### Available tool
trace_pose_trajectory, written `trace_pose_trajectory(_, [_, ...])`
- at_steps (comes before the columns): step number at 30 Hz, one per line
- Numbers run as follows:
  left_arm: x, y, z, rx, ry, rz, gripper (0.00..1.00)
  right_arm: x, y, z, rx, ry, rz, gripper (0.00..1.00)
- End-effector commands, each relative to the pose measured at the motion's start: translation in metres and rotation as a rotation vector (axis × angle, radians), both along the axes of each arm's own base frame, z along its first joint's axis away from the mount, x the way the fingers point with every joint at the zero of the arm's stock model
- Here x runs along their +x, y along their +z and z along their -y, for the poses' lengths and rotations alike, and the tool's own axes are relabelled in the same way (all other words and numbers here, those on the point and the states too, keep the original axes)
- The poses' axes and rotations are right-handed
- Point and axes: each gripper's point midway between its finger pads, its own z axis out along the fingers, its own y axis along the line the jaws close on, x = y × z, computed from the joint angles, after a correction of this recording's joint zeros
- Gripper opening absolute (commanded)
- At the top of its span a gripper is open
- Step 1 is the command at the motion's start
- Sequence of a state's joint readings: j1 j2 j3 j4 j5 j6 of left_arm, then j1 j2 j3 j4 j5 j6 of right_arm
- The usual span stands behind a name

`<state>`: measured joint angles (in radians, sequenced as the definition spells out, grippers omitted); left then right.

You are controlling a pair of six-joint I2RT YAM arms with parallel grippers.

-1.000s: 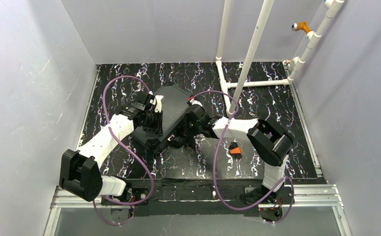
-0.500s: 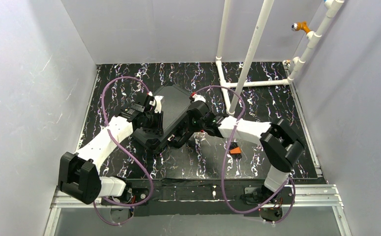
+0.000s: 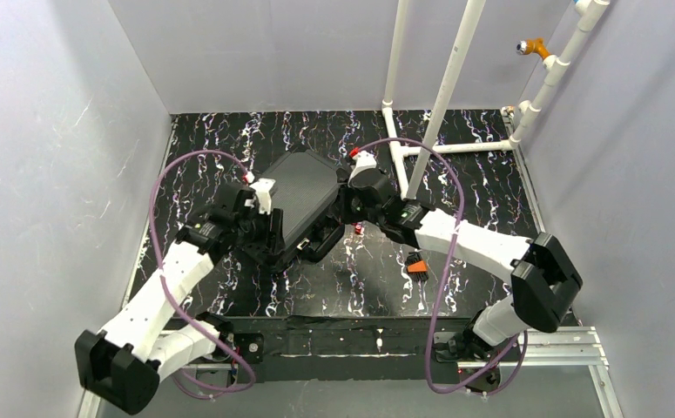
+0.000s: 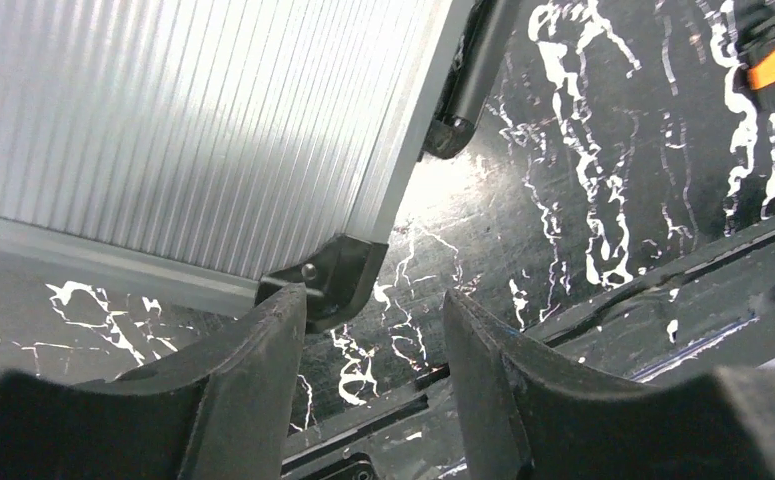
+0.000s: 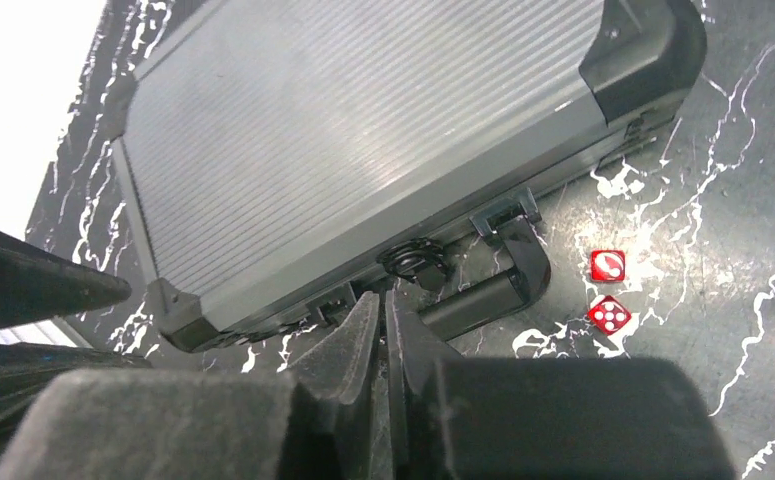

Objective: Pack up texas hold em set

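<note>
Table: a black slab veined with white (image 3: 490,196), walled in by pale panels on three sides.
Left pincer (image 4: 373,300): its fingers stand apart with bare table showing in the gap. It holds nothing and sits just short of the case's near-left corner.
Texas hold em set: a black hard case with a ribbed lid and black corner caps (image 3: 303,187). It is closed and lies flat at the middle of the table, set at a slant between the two arms.
Case handle: a black bar (image 5: 508,285) on the long edge facing the right arm, folded down towards the table.
Right pincer (image 5: 384,300): it is closed to a thin slit, with its tips at that handle edge beside a small coiled fitting. Whether it pinches anything there cannot be told.
Dice: two small red cubes (image 5: 610,313) marked in white, on the table just beside the handle.
Loose object: a small orange-and-black piece (image 3: 416,265), right of the dice and apart from the case.
Pipe frame: white plastic tubes (image 3: 445,87) rising from the far right of the table, close behind the right arm's wrist.
Fitting: an orange piece (image 3: 535,45) high on the rightmost tube.
</note>
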<state>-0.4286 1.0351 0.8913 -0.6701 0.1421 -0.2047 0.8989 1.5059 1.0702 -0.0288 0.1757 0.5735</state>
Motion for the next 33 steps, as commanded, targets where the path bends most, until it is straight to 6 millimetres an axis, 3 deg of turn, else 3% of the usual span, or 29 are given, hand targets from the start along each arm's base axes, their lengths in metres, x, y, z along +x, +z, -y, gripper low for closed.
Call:
trace_pose_trajectory(1, [-0.002,0.024,-0.004,-0.032,-0.004,0.129,0.54,-0.001,0.042,-0.003,0.072,0.064,0.132,0.17])
trace_pose_trajectory(7, [-0.005,0.058,-0.007,-0.109,0.003,0.312,0.66,-0.008,0.08,0.002,0.118,0.118,0.249,0.46])
trace_pose_trajectory(13, [-0.008,0.076,-0.01,-0.145,0.017,0.394,0.82,-0.016,0.11,0.009,0.156,0.152,0.343,0.71])
trace_pose_trajectory(15, [-0.009,0.081,-0.01,-0.161,0.01,0.419,0.98,-0.019,0.119,0.011,0.162,0.162,0.371,0.77])
trace_pose_trajectory(19, [-0.013,0.093,-0.012,-0.187,0.012,0.482,0.98,-0.021,0.132,0.017,0.165,0.168,0.417,0.97])
trace_pose_trajectory(27, [-0.022,0.12,-0.028,-0.218,0.066,0.647,0.98,-0.021,0.145,0.026,0.158,0.151,0.466,0.98])
trace_pose_trajectory(33, [-0.023,0.13,-0.054,-0.182,0.182,0.732,0.98,-0.02,0.158,0.028,0.228,0.115,0.491,0.98])
